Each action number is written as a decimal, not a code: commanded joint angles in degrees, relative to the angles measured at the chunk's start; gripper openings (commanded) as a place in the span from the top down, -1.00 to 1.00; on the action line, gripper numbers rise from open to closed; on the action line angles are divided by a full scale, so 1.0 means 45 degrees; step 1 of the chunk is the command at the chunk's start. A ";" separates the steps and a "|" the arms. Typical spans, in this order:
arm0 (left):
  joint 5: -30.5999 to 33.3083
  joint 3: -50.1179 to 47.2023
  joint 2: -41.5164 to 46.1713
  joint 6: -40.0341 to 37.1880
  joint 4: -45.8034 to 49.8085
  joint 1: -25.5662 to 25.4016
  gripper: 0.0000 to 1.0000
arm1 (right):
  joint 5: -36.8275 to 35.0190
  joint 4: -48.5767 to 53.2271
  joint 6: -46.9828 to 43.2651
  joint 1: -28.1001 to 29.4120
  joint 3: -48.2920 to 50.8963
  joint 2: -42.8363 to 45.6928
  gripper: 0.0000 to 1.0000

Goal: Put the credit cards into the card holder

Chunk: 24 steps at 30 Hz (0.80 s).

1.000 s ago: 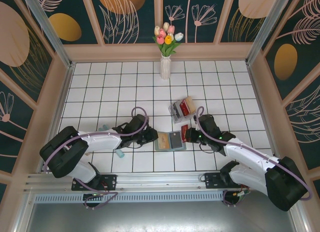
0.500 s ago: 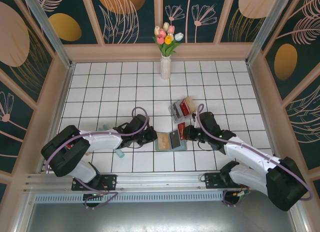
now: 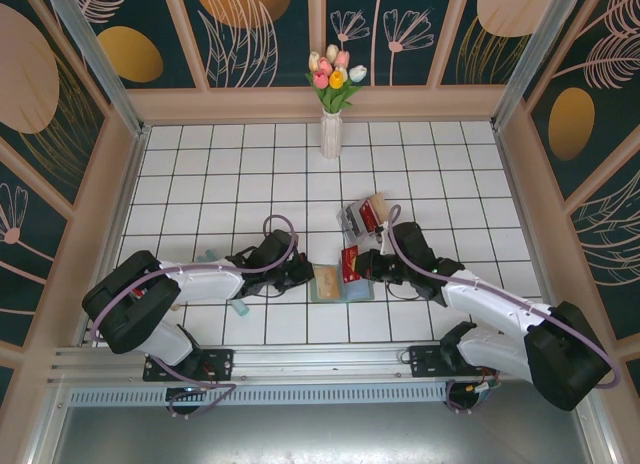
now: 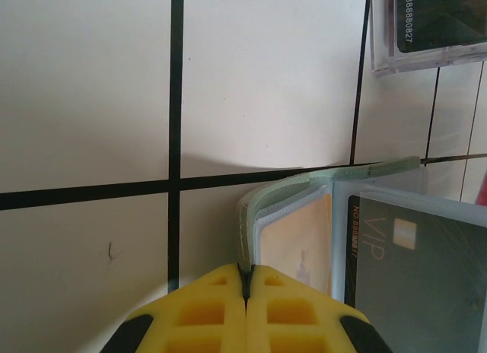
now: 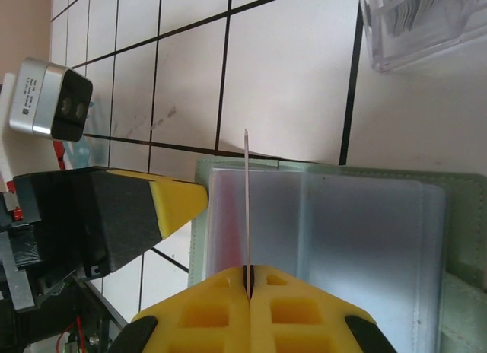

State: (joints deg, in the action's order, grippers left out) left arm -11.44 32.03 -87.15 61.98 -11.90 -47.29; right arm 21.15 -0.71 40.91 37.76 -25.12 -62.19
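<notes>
Swung left since a second ago with the right gripper (image 3: 362, 265), carrying the red credit card (image 3: 350, 261) from beside the card holder (image 3: 335, 286) to above it. Kept the left gripper (image 3: 303, 275) in place at the card holder's left edge.

Nearest the arm bases, between the two grippers: the card holder, spread open and flat on the white tiled table (image 3: 220, 184). Pinched along its grey-green hem by the left gripper (image 4: 245, 271), with yellow fingers closed tight on it in the left wrist view. Already filled on that side with a tan card (image 4: 300, 250) under a clear sleeve, and a dark card marked VIP (image 4: 415, 273) just beside it.

Seen edge-on in the right wrist view: the red credit card (image 5: 247, 193), clamped between the shut fingers of the right gripper (image 5: 248, 271), standing upright over the pale sleeves of the card holder (image 5: 342, 224). Cannot tell whether touching the sleeves or hanging just above them.

Just beyond the card holder: a clear plastic box (image 3: 365, 217) with more cards inside. Well beyond that, against the back wall, a white vase (image 3: 331, 134) of tulips (image 3: 334, 72).
</notes>
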 commanded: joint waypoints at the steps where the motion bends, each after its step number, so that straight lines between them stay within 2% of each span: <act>1: 0.0200 -0.0175 0.0159 0.0132 -0.0317 -0.0095 0.98 | 0.0397 -0.0878 0.0430 0.0159 0.0011 -0.0098 0.92; 7: 0.0199 -0.0145 0.0149 0.0157 -0.0382 -0.0084 1.00 | -0.0238 -0.0236 0.0226 0.0203 -0.0151 -0.0213 0.93; 12: 0.0236 -0.0202 0.0237 0.0115 -0.0245 -0.0091 1.00 | -0.3073 0.1998 0.0012 0.0156 -0.0854 0.0851 0.94; 17: 0.0331 -0.0319 0.0310 0.0170 -0.0245 -0.0086 1.00 | -0.4300 0.3203 -0.0245 0.0076 -0.1407 0.1868 0.92; 19: 0.0339 -0.0305 0.0293 0.0169 -0.0241 -0.0086 1.00 | -0.3898 0.2868 -0.0392 0.0081 -0.1403 0.2112 0.93; 23: 0.0413 -0.0341 0.0174 0.0135 -0.0288 -0.0095 1.00 | -0.1211 0.0794 -0.0047 0.0256 -0.0896 0.1466 0.98; 24: 0.0413 -0.0326 0.0120 0.0134 -0.0285 -0.0080 1.00 | -0.1270 0.0440 0.0199 0.0613 -0.0853 0.1307 0.98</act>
State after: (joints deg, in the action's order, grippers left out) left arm -11.03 31.38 -86.78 62.17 -12.95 -47.37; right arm 10.11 7.18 40.77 38.70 -29.93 -54.76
